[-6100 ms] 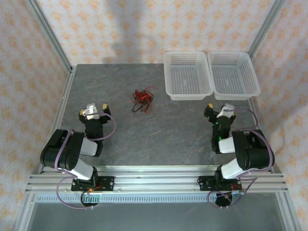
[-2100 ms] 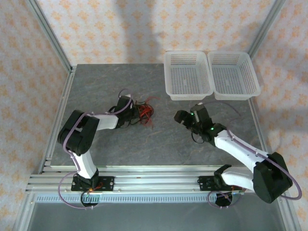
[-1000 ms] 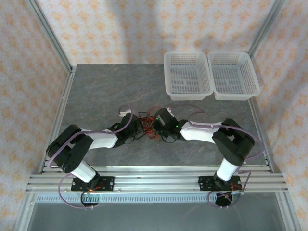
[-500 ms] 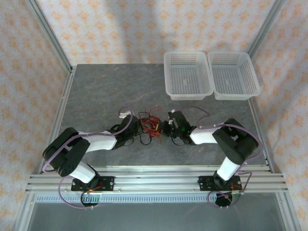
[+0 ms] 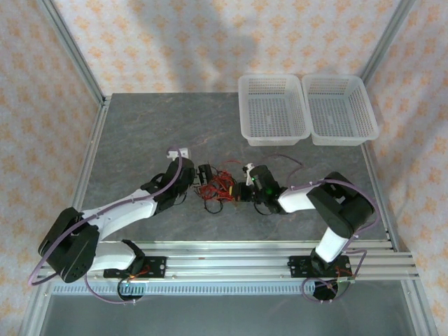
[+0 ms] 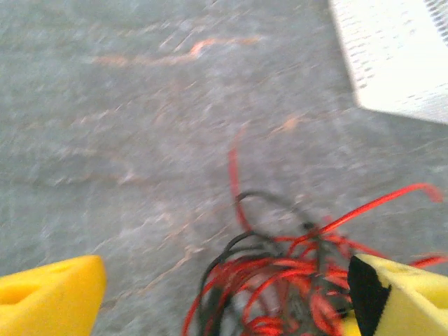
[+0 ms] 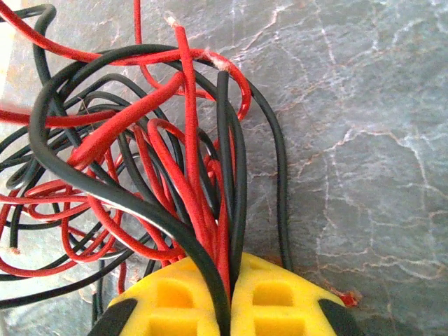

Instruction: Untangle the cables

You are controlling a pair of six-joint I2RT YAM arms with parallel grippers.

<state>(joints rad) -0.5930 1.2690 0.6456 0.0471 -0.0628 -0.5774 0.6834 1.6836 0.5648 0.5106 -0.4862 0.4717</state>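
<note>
Near edge: both arm bases are on the rail (image 5: 224,269). Both arms reach inward and meet at mid-table (image 5: 154,133).

Left gripper (image 5: 199,179): jaws wide open, nothing clamped. In the left wrist view the left gripper (image 6: 224,297) has its yellow fingers (image 6: 49,294) at the two lower corners, with bare table (image 6: 105,140) and cables between them. The cables (image 6: 280,287) lie in the gap, crowded against the right-hand finger. The view is blurred, so I cannot tell whether they touch it.

Right gripper (image 5: 243,190): closed, gripping the cables. In the right wrist view the right gripper (image 7: 229,301) has its yellow fingers (image 7: 280,308) pressed together, with red and black strands pinched in the seam. From the grip the cables (image 7: 140,161) fan out in overlapping loops over the table (image 7: 350,105). One black strand runs down just beside the fingers on the right; I cannot tell whether it is in the grip.

Cables (image 5: 218,187): a small red-and-black clump, tangled, resting on the table between the two grippers. One red strand arcs away toward the far right in the left wrist view.

Far right: two white mesh baskets (image 5: 273,112) (image 5: 339,112) stand side by side with rims touching, well apart from the clump. A corner of one basket (image 6: 399,56) shows at the upper right of the left wrist view.
</note>
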